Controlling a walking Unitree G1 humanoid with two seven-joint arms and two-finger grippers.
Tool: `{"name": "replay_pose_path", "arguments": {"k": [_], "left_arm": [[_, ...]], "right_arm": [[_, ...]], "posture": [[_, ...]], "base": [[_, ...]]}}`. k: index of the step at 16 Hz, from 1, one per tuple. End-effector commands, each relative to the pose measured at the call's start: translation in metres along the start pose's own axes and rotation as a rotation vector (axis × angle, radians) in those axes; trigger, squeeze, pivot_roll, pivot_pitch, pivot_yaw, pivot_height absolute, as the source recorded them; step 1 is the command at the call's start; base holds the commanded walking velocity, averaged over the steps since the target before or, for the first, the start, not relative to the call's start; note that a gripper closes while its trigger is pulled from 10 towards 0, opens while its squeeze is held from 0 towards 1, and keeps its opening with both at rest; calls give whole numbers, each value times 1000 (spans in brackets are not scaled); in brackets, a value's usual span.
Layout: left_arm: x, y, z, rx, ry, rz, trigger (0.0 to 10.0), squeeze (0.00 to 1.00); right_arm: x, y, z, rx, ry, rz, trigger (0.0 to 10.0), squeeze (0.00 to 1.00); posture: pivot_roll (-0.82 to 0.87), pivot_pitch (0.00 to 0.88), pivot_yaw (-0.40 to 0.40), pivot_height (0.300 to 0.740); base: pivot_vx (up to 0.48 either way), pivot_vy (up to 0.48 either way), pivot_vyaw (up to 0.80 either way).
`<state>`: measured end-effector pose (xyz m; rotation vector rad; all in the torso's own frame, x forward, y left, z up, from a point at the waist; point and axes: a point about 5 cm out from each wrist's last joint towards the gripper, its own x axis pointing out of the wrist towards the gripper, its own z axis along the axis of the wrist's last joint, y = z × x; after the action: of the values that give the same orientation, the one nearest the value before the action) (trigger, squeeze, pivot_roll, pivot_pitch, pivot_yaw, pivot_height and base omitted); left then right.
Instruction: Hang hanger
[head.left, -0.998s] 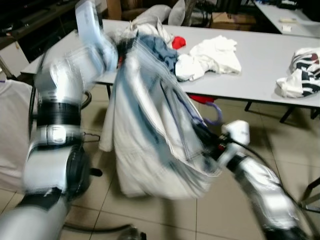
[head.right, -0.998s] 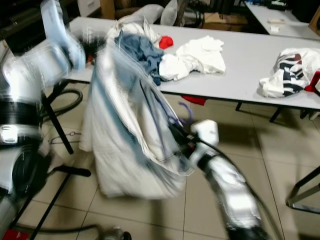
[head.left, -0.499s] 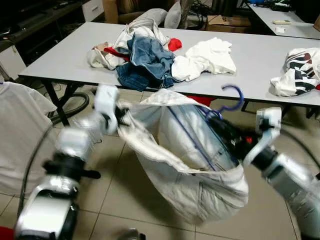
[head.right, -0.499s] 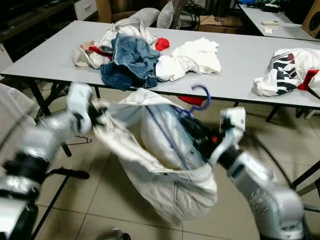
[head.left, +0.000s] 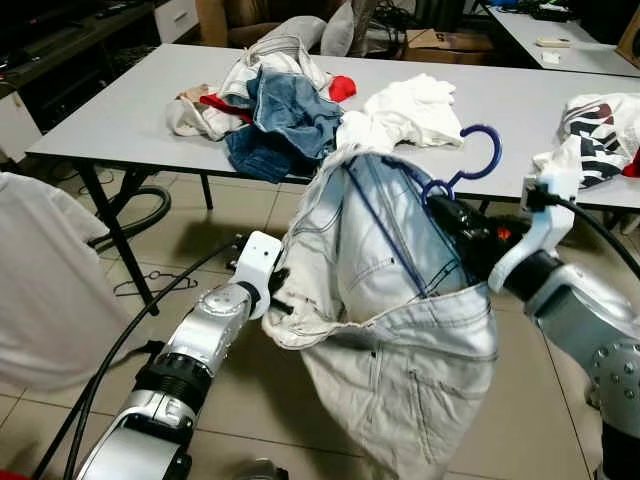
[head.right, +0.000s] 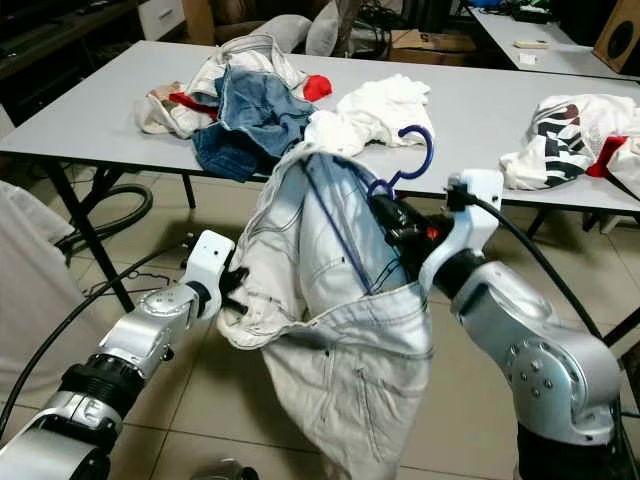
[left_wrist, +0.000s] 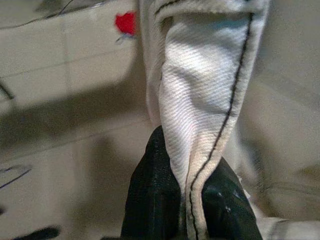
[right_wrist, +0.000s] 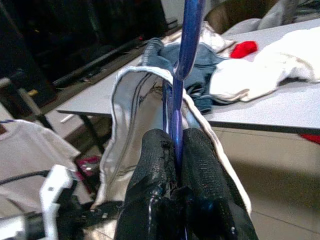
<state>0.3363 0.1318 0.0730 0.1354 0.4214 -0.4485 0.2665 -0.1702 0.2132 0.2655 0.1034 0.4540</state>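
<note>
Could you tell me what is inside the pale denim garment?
A blue plastic hanger runs inside the pale denim garment; its hook pokes out above. The hanger's lower end is hidden by fabric.

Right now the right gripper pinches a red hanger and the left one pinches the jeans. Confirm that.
Not quite: the hanger is blue, as the right wrist view shows. The right gripper does pinch it, and the left gripper pinches the jeans.

White denim hem (left_wrist: 205, 100) with dark stitching pinched between black fingers (left_wrist: 150, 200) of left gripper (left_wrist: 187, 200), red scrap (left_wrist: 126, 22) seen on tiled floor (left_wrist: 60, 100) at 11 o'clock.
</note>
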Motion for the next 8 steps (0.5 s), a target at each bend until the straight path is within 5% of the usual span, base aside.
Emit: {"name": "replay_pose_path", "arguments": {"k": [1, 2, 3, 8], "left_arm": [[-5, 3, 0, -38, -41, -16, 10000, 0], [-7, 5, 1, -28, -64, -8, 10000, 0], [-12, 5, 0, -13, -78, -37, 10000, 1000], [-33, -2, 33, -139, -321, -232, 10000, 1000]], "right_arm": [[-1, 2, 13, -47, -42, -12, 10000, 0], [-1, 3, 12, -47, -40, -16, 10000, 0], [0, 4, 12, -39, -40, -13, 10000, 0], [5, 4, 2, -67, 13, -27, 10000, 0]], "posture": [[-5, 0, -15, 740], [-5, 0, -15, 740], [-6, 0, -13, 740], [10, 0, -24, 740]], "base": [[0, 0, 0], [0, 0, 0], [0, 0, 0], [0, 0, 0]]}}
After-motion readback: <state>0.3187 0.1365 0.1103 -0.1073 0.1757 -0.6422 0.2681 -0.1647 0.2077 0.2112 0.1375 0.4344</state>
